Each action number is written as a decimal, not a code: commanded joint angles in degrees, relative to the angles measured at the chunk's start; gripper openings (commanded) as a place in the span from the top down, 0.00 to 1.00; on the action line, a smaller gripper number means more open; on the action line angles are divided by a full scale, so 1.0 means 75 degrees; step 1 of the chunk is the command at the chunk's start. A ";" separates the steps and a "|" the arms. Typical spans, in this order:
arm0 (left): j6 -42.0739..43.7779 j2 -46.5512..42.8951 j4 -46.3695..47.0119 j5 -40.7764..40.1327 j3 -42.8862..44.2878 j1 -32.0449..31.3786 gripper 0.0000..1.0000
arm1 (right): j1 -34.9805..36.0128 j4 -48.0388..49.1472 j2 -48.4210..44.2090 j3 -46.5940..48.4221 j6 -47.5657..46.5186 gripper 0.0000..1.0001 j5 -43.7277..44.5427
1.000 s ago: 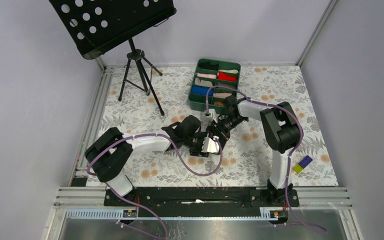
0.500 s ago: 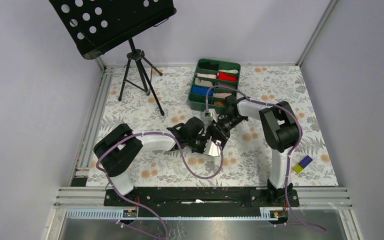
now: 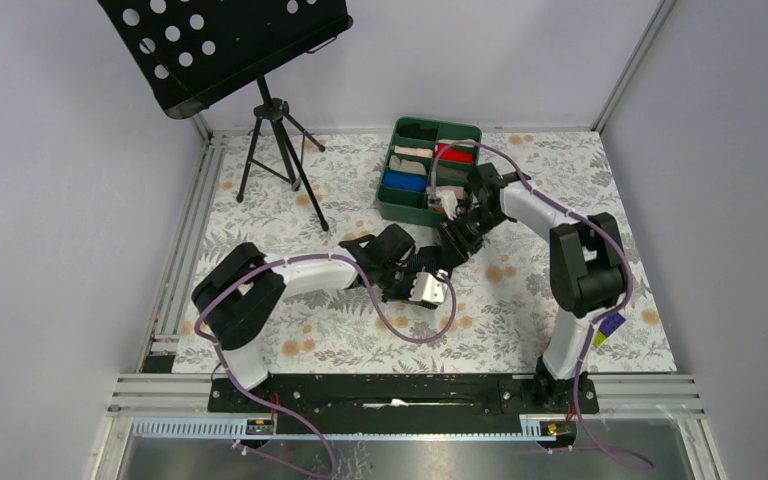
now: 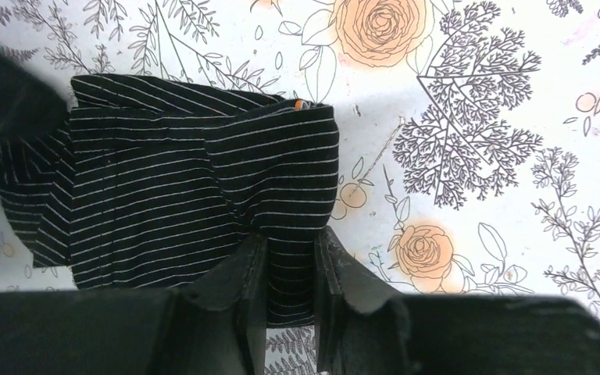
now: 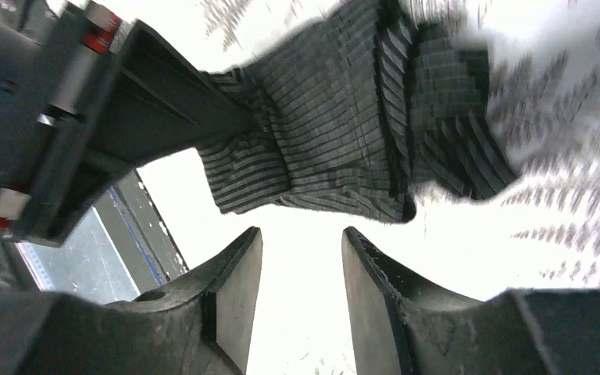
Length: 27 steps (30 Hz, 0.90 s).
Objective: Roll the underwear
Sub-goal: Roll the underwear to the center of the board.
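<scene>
Top view: the left tool (image 3: 426, 266) and right tool (image 3: 453, 243) meet near mid-desk (image 3: 520, 310), in front of a green tray (image 3: 388, 200). The underwear is too dark to pick out there.

Left wrist view: the striped black underwear (image 4: 187, 180) lies bunched on the floral desk (image 4: 469, 94), its orange tag (image 4: 300, 104) at the far edge. The left tool (image 4: 287, 266) pinches its near edge, with only a narrow gap between the fingers.

Right wrist view: the right tool (image 5: 301, 242) is parted and holds nothing, just short of the underwear (image 5: 359, 109).
</scene>
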 commanded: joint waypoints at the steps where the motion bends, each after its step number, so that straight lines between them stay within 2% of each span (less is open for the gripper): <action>1: -0.0465 0.0290 -0.1378 0.0038 0.0583 0.0085 0.99 | 0.0063 0.0813 -0.0528 -0.1073 0.1388 0.52 0.1456; 7: -0.1064 0.0420 -0.2251 0.0631 0.1030 0.0253 1.00 | 0.0383 0.1163 -0.0103 -0.1225 0.1564 0.61 0.1371; 12: -0.1229 0.0716 -0.3073 0.1177 0.1545 0.0336 1.00 | 0.0521 0.1307 0.0783 -0.0425 0.1803 0.65 0.1429; 15: -0.1259 0.1016 -0.3828 0.1562 0.2054 0.0489 1.00 | 0.0469 0.1023 0.0926 0.0238 0.1658 0.64 0.1431; 21: -0.1030 0.1677 -0.5023 0.2257 0.2826 0.0704 1.00 | -0.0629 0.0442 -0.0164 0.1172 0.1264 0.59 0.0583; 27: -0.1128 0.2259 -0.5225 0.2728 0.3229 0.0813 1.00 | -0.1968 0.0809 -0.1759 0.1146 0.1416 0.57 0.0401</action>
